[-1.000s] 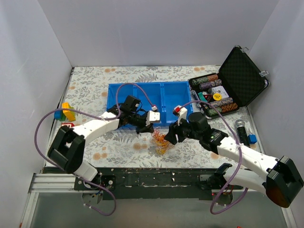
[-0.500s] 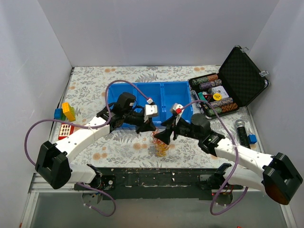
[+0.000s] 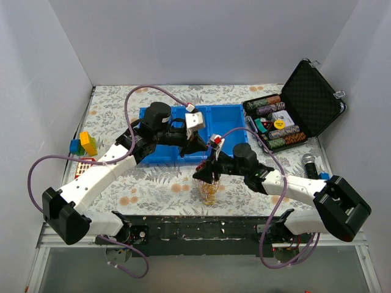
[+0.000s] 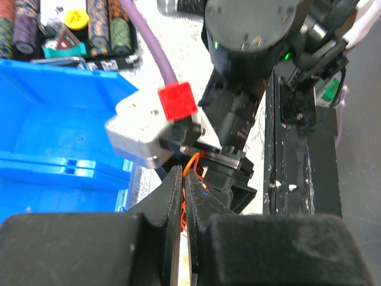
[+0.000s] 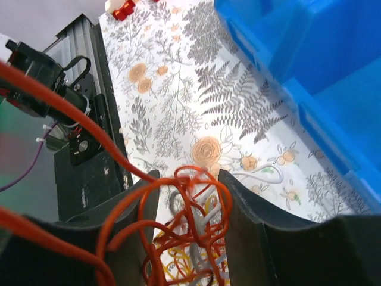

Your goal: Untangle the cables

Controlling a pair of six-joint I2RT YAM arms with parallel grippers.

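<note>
The cables are a palm-sized tangle (image 3: pixel 209 191) of orange, yellow, dark red and white cords at the front middle of the mat. My right gripper (image 3: pixel 204 175) is right over it. In the right wrist view its fingers (image 5: pixel 253 220) close on the tangle (image 5: pixel 196 232), which fills the gap of my right gripper (image 5: pixel 187 179). My left gripper (image 3: pixel 200 146) is just behind, above the bin's front wall. In the left wrist view my left gripper (image 4: pixel 183 173) is shut on one orange cable (image 4: pixel 191 161). A taut orange strand (image 5: pixel 59 104) runs off to the upper left.
A blue divided bin (image 3: pixel 226 116) lies behind the grippers. An open black case of poker chips (image 3: pixel 311 97) stands at the back right, with a microphone (image 3: pixel 310 168) in front of it. Coloured blocks (image 3: pixel 85 143) lie at the left edge.
My left gripper has moved back and to the right, pulling an orange cable. My right gripper has swung left over the tangle, which now hangs taller and more bunched.
</note>
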